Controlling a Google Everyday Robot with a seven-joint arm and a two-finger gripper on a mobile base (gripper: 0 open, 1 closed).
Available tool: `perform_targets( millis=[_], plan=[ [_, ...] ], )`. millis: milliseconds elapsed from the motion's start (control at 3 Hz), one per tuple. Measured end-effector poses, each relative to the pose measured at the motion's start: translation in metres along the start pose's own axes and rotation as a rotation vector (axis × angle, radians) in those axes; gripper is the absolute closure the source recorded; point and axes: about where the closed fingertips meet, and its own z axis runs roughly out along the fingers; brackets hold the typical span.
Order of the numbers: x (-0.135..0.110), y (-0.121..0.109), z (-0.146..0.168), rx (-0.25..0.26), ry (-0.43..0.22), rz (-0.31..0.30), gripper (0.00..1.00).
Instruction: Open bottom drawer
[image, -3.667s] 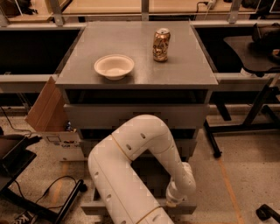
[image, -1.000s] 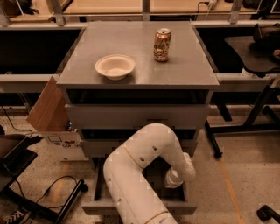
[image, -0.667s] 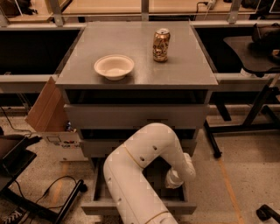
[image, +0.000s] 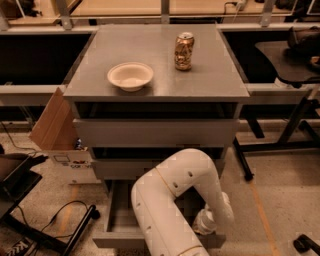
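Bottom drawer (image: 117, 241) still out (gripper (image: 205, 224) inside)

One high camera, facing the front of the grey cabinet and tilted down.

The single view looks from above and in front of the cabinet (image: 155, 132), close enough that the white arm (image: 175, 200) enters at the bottom edge and fills the lower middle. The counter (image: 150, 42) takes up the upper half. The bottom drawer (image: 117, 241) and the tool (image: 205, 223), which is low over the drawer's right front, sit near the lower edge. Floor (image: 280, 200) shows on both sides.
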Motion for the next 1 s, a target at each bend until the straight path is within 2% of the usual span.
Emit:
perform_targets(
  millis=[667, 1000],
  plan=[
    [-0.001, 0.0, -0.005, -0.005, 0.001, 0.004, 0.98],
    [0.0, 0.029, -0.02, -0.043, 0.022, 0.022, 0.76]
  ],
)
